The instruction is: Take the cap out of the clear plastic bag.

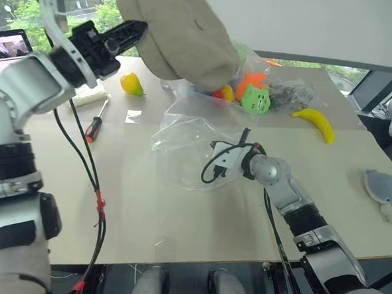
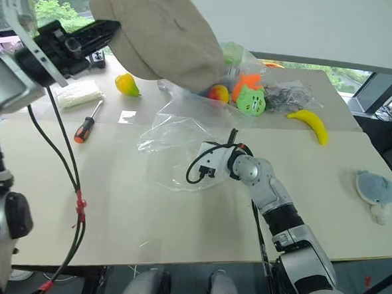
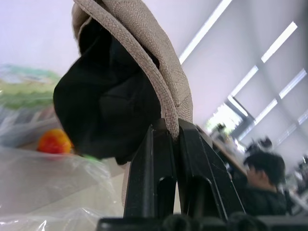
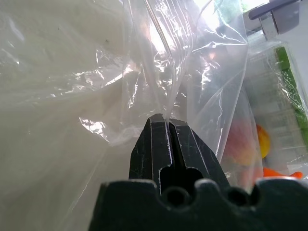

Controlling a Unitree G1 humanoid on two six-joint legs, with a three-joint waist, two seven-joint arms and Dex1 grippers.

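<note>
The beige-grey fabric cap [image 1: 179, 33] hangs high above the table's far side, clear of the bag, its dark lining [image 3: 108, 101] facing my left wrist camera. My left gripper [image 1: 138, 29] is shut on the cap's edge. The clear plastic bag [image 1: 183, 136] lies crumpled and flat on the middle of the table, below and in front of the cap. My right gripper [image 4: 167, 120] is shut on a fold of the bag's film, at the bag's near right side [image 1: 217, 148].
Behind the bag lie a wrapped green-topped box, an orange-and-green toy [image 1: 255, 97], a peach and a bag with dark contents. A banana [image 1: 317, 122] lies at the right, a grey plush [image 1: 385, 188] at the right edge, a lemon [image 1: 132, 84] and a screwdriver [image 1: 95, 124] at the left.
</note>
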